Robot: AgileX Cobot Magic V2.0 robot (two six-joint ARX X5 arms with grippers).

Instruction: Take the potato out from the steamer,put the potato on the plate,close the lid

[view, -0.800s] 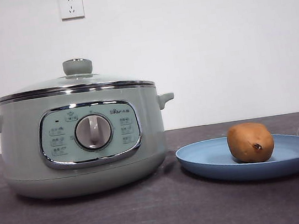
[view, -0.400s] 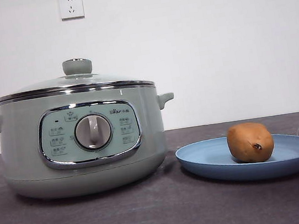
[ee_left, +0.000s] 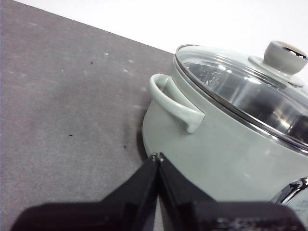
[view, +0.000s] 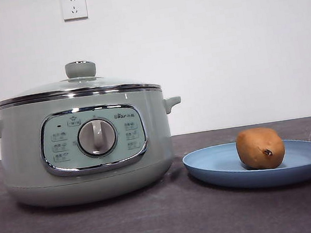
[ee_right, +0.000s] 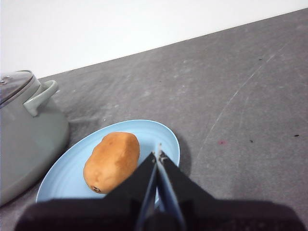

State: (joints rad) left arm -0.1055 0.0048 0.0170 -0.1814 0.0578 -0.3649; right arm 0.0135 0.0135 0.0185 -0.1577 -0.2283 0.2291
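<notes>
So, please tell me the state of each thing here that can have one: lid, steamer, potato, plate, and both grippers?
lid: on the steamer, closed
steamer: upright, covered
potato: lying on the plate
plate: flat on the table, holding the potato
left gripper: shut, empty
right gripper: shut, empty

Steamer [view: 87, 146] on bench [view: 159, 226]; lid [view: 78, 84] on steamer. Plate [view: 221, 168] right of steamer, potato [view: 259, 148] on plate.

The dark grey table [view: 159, 226] carries the steamer [view: 85, 155] and the plate [view: 221, 171].
</notes>
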